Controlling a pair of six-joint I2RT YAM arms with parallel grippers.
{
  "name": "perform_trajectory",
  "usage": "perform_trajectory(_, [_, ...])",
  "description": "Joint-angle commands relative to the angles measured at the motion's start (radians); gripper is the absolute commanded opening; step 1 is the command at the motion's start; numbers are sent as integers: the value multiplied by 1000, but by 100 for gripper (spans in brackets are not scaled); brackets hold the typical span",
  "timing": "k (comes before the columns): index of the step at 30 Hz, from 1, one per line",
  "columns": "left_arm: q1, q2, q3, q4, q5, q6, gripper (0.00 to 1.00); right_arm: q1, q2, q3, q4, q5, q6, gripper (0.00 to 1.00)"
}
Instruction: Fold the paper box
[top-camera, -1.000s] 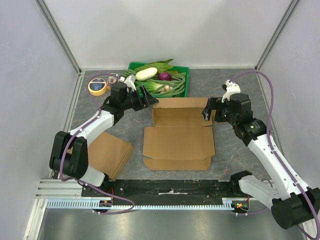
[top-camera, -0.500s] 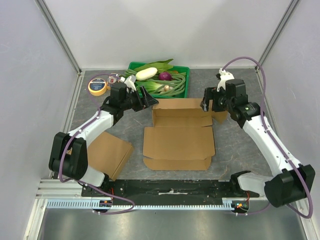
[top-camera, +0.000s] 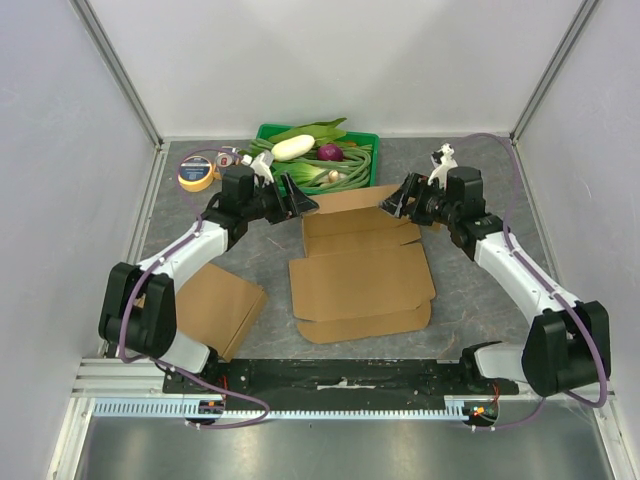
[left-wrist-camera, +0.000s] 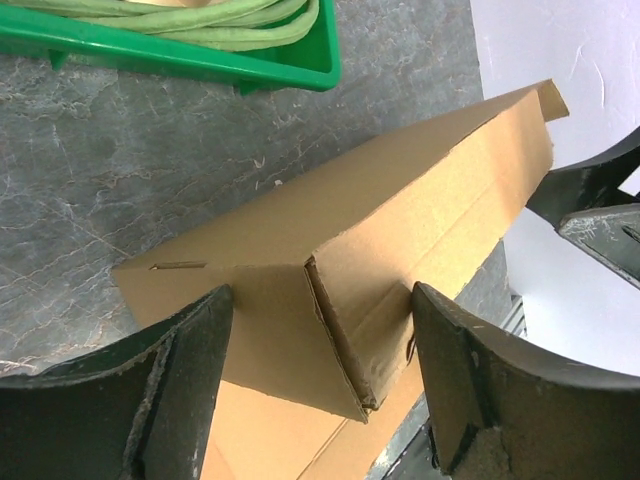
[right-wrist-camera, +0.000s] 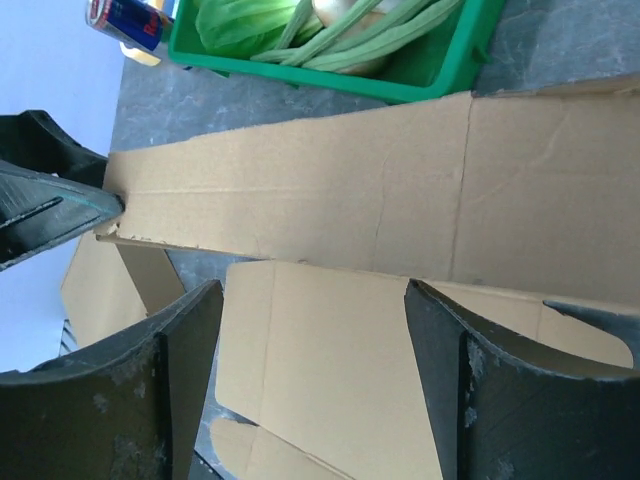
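The brown paper box (top-camera: 360, 275) lies opened out at the table's middle, with its far panel tilted up off the table. My left gripper (top-camera: 300, 203) is open at the panel's far left corner. In the left wrist view, its jaws (left-wrist-camera: 320, 400) straddle the folded cardboard corner (left-wrist-camera: 340, 330) without pinching it. My right gripper (top-camera: 395, 200) is open at the panel's far right end. In the right wrist view, its jaws (right-wrist-camera: 315, 390) hang over the box's inner flap (right-wrist-camera: 330, 330), with the raised panel (right-wrist-camera: 330, 190) beyond.
A green tray (top-camera: 376, 160) of vegetables stands just behind the box, also in the wrist views (left-wrist-camera: 200, 58) (right-wrist-camera: 400, 85). A yellow tape roll (top-camera: 195, 172) and a can (top-camera: 226, 158) sit at the back left. A second flat cardboard piece (top-camera: 215, 305) lies at the front left.
My right gripper has moved up and left to the box's far right corner. The far panel has lifted and the box has turned slightly. The left arm has barely moved.
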Motion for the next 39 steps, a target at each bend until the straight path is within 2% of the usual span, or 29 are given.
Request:
perform_trajectory(1, [-2, -27, -1, -7, 22, 2, 81, -2, -63, 107, -124, 26, -113, 83])
perform_trajectory(2, [-2, -37, 5, -27, 16, 14, 82, -2, -84, 171, -189, 63, -164, 89])
perform_trajectory(4, [-10, -100, 7, -51, -53, 68, 83, -2, -82, 241, -367, 138, -300, 93])
perform_trajectory(7, [-48, -175, -1, -114, -235, 148, 83, -2, -54, 339, -531, 233, -382, 93])
perform_trajectory(8, [-70, -218, -1, -155, -299, 175, 82, -2, -55, 354, -545, 251, -402, 93])
perform_trajectory(9, [-132, -235, -4, -168, -437, 232, 81, -2, -57, 362, -557, 282, -412, 93])
perform_trajectory(12, [-262, -298, -30, -194, -646, 315, 77, -2, -42, 384, -574, 311, -441, 93])
perform_trajectory(15, [-350, -327, -94, -159, -781, 356, 69, -2, -19, 393, -568, 292, -441, 94])
perform_trajectory(17, [-380, -330, -139, -116, -867, 367, 68, -2, 0, 393, -542, 269, -429, 93])
perform_trajectory(19, [-392, -317, -173, -67, -883, 363, 69, -3, 13, 397, -521, 246, -424, 91])
perform_trajectory(21, [-398, -286, -202, 16, -897, 364, 74, -3, 23, 399, -490, 245, -418, 88])
perform_trajectory(25, [-401, -206, -182, 59, -894, 369, 75, -2, 82, 442, -493, 222, -398, 85])
perform_trajectory(29, [-406, -136, -194, 155, -950, 393, 63, -2, 99, 450, -475, 212, -369, 83])
perform_trajectory(34, [-406, -84, -231, 297, -950, 438, 54, -2, 141, 477, -482, 207, -363, 81])
perform_trajectory(39, [-406, -64, -252, 389, -947, 464, 34, -2, 196, 517, -499, 173, -344, 82])
